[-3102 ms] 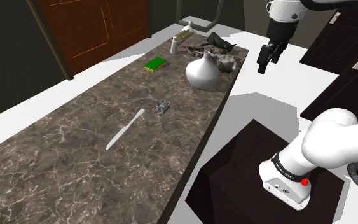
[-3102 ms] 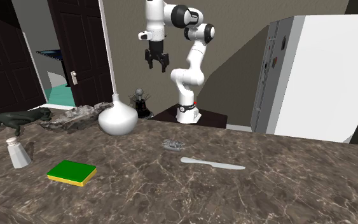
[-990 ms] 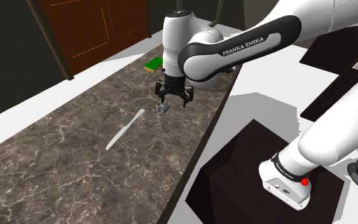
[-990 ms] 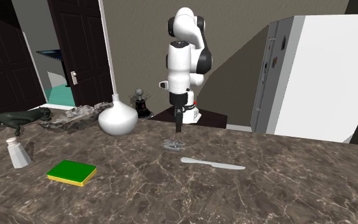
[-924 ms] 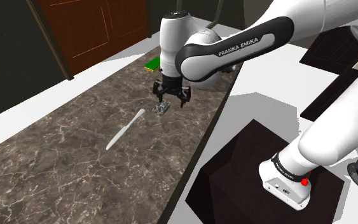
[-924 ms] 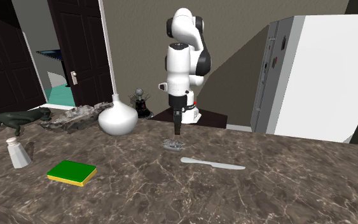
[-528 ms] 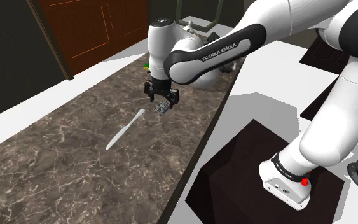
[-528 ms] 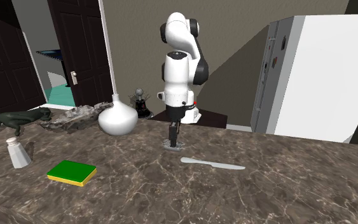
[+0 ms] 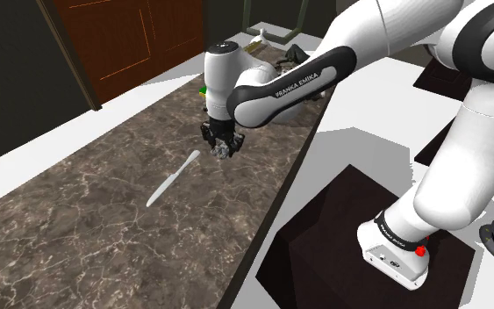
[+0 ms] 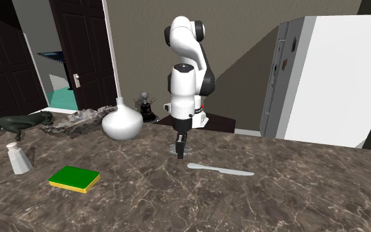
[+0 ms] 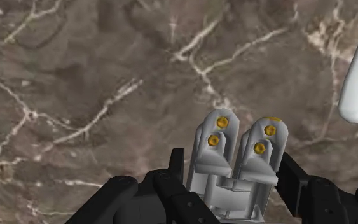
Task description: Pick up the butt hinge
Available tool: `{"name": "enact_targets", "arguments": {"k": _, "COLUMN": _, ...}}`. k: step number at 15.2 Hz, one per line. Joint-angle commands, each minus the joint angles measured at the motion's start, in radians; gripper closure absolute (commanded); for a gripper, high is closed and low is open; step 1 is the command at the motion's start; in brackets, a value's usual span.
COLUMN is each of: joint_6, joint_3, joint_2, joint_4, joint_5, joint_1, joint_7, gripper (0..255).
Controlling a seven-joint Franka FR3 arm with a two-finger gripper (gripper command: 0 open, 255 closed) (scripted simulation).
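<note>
In the shoulder view, your tool (image 9: 221,143) sits low over the marbled desk (image 9: 104,202), its fingers pointing straight down, right at the butt hinge (image 9: 226,151). The hinge lies flat as a small grey piece near the desk's edge closest to the stand. A white knife (image 9: 173,178) lies apart from it, toward this view's lower left.

In the second exterior view, the tool (image 10: 180,151) stands upright with its tips down at the desk surface, between the white flask (image 10: 122,123) and the knife (image 10: 220,169). It is clear of both, so you have room to work.

In the wrist view, the tool (image 11: 231,159) is drawn in, with the hinge (image 11: 238,153) between the fingers (image 11: 176,170), one on either side. The grey leaves with their yellow screw heads point away from the palm. The fingers flank it closely, but you cannot say whether they press on it.

You are at the grasp step: the approach looks finished and the hinge is bracketed, though you cannot tell whether it is held. Your next move is to make sure the tool is closed squarely on the hinge's two sides. Hold firmly, since a thin, flat metal part may slip or pivot. Then lift straight up and check that it comes off the desk with you.
</note>
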Motion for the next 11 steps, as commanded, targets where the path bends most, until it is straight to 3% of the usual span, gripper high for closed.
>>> {"name": "enact_targets", "arguments": {"k": 1, "joint_6": 0.003, "joint_3": 0.0, "joint_2": 0.001, "joint_4": -0.002, "joint_5": -0.001, "joint_1": 0.0, "joint_7": 0.001, "gripper": 255}}
{"name": "enact_targets", "arguments": {"k": 11, "joint_6": -0.02, "joint_3": 0.005, "joint_2": -0.014, "joint_4": 0.009, "joint_5": 0.012, "joint_1": -0.003, "joint_7": -0.008, "gripper": 255}}
